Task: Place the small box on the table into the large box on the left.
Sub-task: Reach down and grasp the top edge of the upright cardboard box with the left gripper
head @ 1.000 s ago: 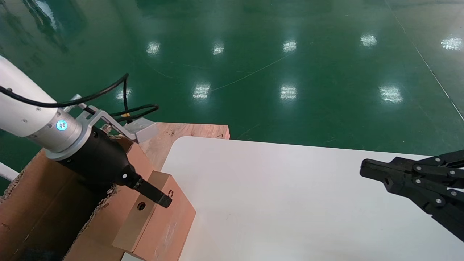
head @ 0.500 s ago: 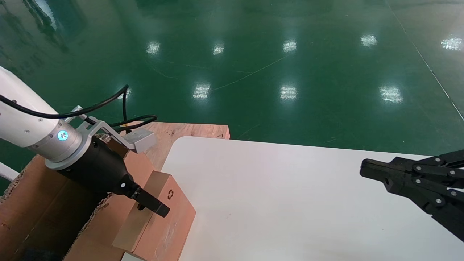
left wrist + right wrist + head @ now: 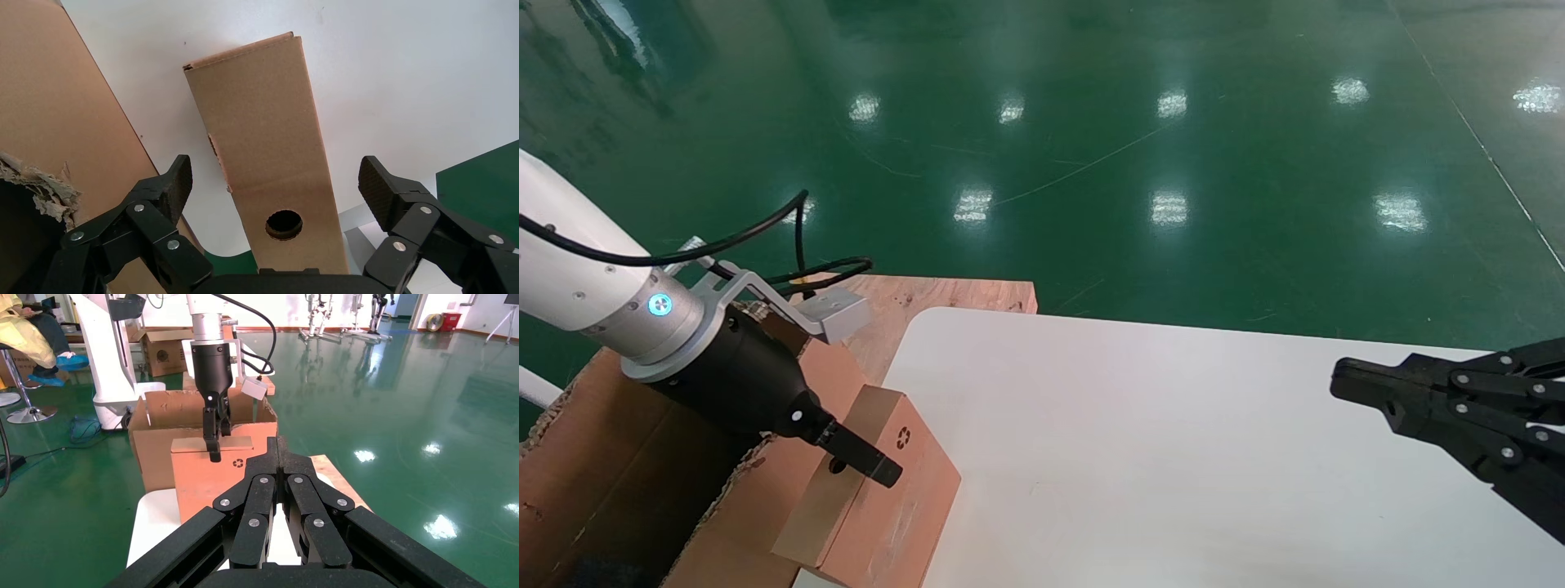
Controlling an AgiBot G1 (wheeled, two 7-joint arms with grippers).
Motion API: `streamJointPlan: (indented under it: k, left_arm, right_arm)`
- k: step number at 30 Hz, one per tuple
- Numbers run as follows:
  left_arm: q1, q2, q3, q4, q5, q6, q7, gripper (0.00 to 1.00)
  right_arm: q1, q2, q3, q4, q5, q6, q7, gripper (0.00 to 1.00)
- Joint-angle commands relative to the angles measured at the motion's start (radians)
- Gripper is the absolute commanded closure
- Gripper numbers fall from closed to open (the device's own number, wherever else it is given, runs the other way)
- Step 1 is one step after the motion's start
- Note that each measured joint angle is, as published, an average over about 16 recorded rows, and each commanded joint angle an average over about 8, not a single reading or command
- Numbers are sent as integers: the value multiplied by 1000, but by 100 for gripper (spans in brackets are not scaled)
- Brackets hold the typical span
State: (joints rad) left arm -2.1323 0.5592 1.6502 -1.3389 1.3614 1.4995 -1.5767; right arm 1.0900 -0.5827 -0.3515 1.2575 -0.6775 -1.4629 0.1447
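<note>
The small box (image 3: 887,506), brown with a round hole and a black recycling symbol, stands on the left edge of the white table (image 3: 1173,457), beside the large box (image 3: 592,465). My left gripper (image 3: 883,472) is open just above it. In the left wrist view the fingers (image 3: 176,182) stand wide apart on either side of the small box (image 3: 263,128), clear of its sides. The large box's wall (image 3: 55,110) with its ragged edge is beside it. My right gripper (image 3: 1344,384) is shut and empty over the table's right side.
A raw wooden board (image 3: 944,294) lies behind the table's left corner. Green floor lies beyond. The right wrist view shows my shut right gripper (image 3: 278,444), the small box (image 3: 202,478), the large box (image 3: 177,413) and a person seated far off.
My left gripper has shifted slightly back toward me over the small box, uncovering the recycling symbol. The right arm has not moved.
</note>
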Motion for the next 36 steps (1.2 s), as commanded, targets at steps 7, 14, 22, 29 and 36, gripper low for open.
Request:
streamJointPlan:
  k: [7, 14, 22, 29, 36]
  left_arm:
    - [6, 15, 7, 21, 3, 4, 16, 0]
    - [11, 26, 15, 35, 9, 7, 27, 0]
    - [19, 29, 20, 43, 21, -6, 39, 0]
    - [25, 25, 14, 46, 17, -31, 62, 0]
    - [28, 22, 11, 46, 13, -38, 66, 0]
  right_arm:
    - [0, 0, 0, 0, 0, 0, 0, 100]
    - [0, 0, 0, 0, 0, 0, 0, 100]
    - [0, 0, 0, 0, 0, 0, 0, 100]
    - [0, 0, 0, 0, 0, 0, 0, 62]
    - [0, 0, 0, 0, 0, 0, 0, 0]
